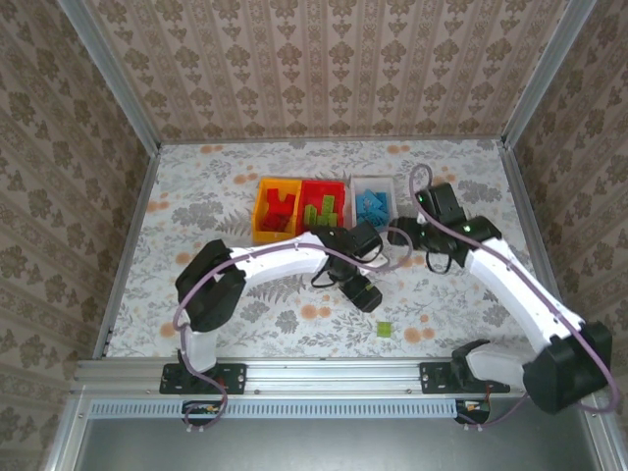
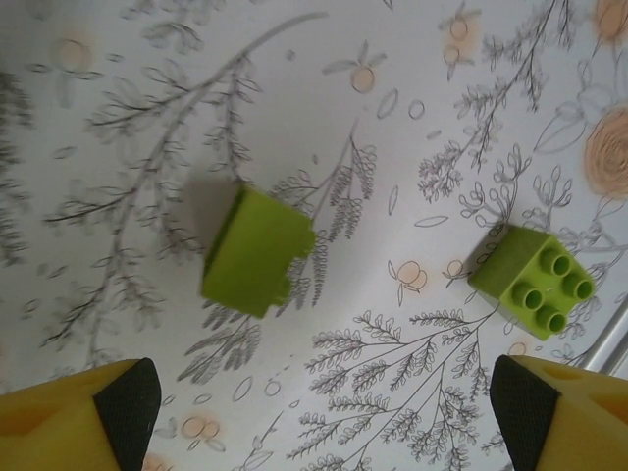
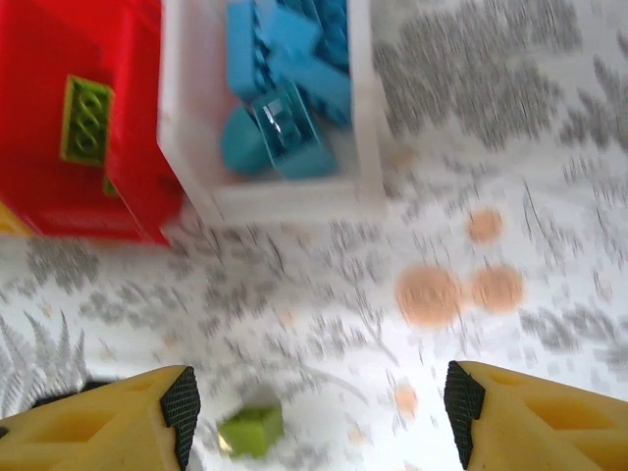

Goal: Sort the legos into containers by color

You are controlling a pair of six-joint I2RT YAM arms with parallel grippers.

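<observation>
Floral tablecloth (image 2: 412, 88) bears a tipped lime brick (image 2: 257, 250) and a studs-up lime brick (image 2: 535, 280), apart from the red bin (image 3: 69, 206). Left gripper (image 2: 324, 397) hangs open above them, right gripper (image 3: 319, 404) agape near that bin. Next, probably: straddle the tipped one.

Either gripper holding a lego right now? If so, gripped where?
Nothing held. Left gripper is open over two loose green legos on the table; right gripper is open and empty, one of those same legos lying near one finger.
</observation>
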